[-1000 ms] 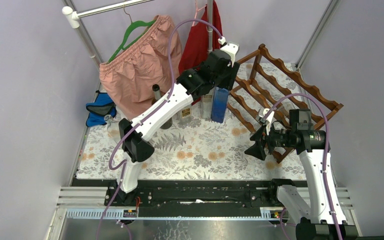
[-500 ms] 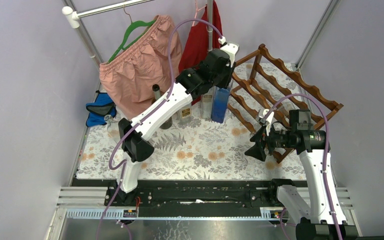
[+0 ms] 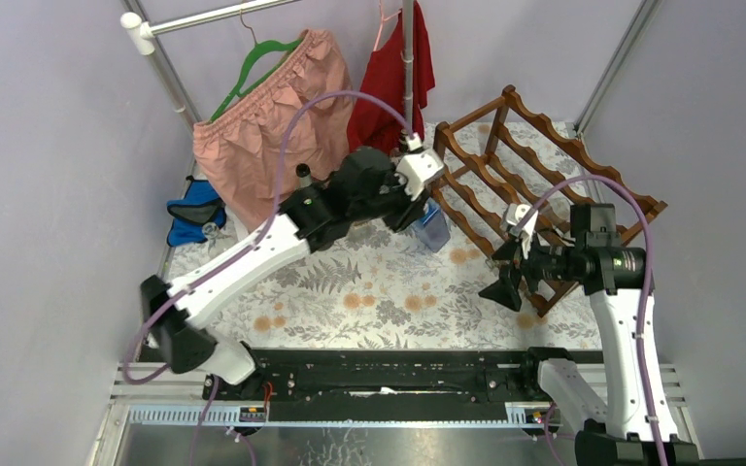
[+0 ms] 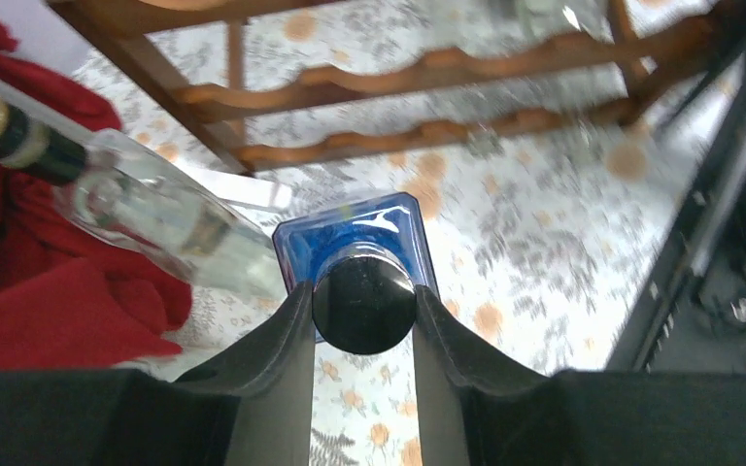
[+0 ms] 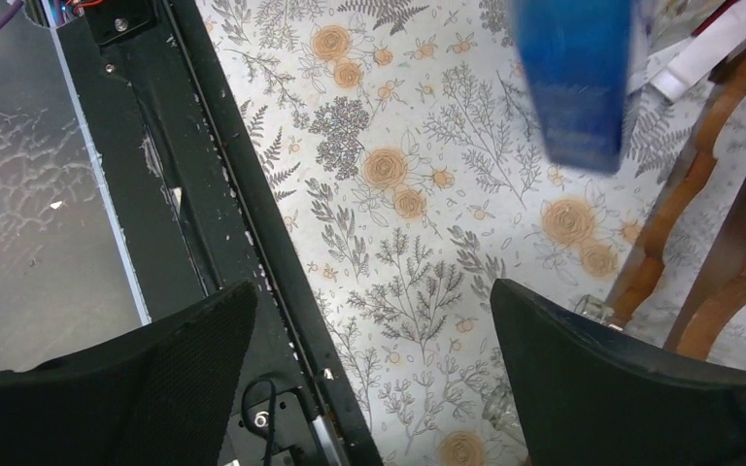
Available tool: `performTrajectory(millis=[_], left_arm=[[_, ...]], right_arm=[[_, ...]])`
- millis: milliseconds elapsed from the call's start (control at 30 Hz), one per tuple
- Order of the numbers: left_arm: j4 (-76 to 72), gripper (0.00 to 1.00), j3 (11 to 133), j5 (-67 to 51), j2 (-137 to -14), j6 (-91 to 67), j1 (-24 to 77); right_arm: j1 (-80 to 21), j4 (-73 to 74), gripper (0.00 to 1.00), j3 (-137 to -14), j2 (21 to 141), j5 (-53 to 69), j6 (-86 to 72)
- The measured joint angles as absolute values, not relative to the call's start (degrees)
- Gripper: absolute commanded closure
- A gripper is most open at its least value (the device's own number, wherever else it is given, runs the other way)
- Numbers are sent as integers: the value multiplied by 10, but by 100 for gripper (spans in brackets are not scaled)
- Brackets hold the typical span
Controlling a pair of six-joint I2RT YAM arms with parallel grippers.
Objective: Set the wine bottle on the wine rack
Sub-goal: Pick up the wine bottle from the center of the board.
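Between my left pincer [image 4: 363, 299] fingers: the black cap of the blue wine bottle [image 4: 389, 218], pinched, body hanging below. Just beyond the pincer sits the wine rack [image 4: 427, 73]. Right pincer [image 5: 371, 291] is spread wide, holding nothing. Glass, so likely heavy, slick, breakable. Cap grip looks marginal; I'd prefer the neck.

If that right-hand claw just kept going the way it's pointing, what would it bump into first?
Probably the flowered tablecloth: the open right gripper aims down at bare cloth. The blue bottle is farther on and off to one side, though depth is hard to judge here.
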State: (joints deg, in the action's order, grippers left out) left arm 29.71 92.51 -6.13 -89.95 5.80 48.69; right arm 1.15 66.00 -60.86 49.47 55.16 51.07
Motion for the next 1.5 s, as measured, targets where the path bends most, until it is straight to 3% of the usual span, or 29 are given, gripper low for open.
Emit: performTrajectory(millis=[300,500,633,1067,1400,1500], left_arm=[[202,97,668,-206,-708,150,492],[105,98,473,-227,-590,149,504],[69,98,397,-226,-548,135,517],[75,98,391,-185,-530,126,544],[110,98,395,-167,-507,126,556],[117,98,396,-165,-502,126,559]], right_arm=[[11,689,0,-639,552,614,647],[-3,750,0,-637,594,659,859],[-57,745,0,-636,646,666,910],[-259,474,0,-564,671,555,712],[-285,395,0,-561,748,489,669],[-303,375,4,-546,763,482,668]])
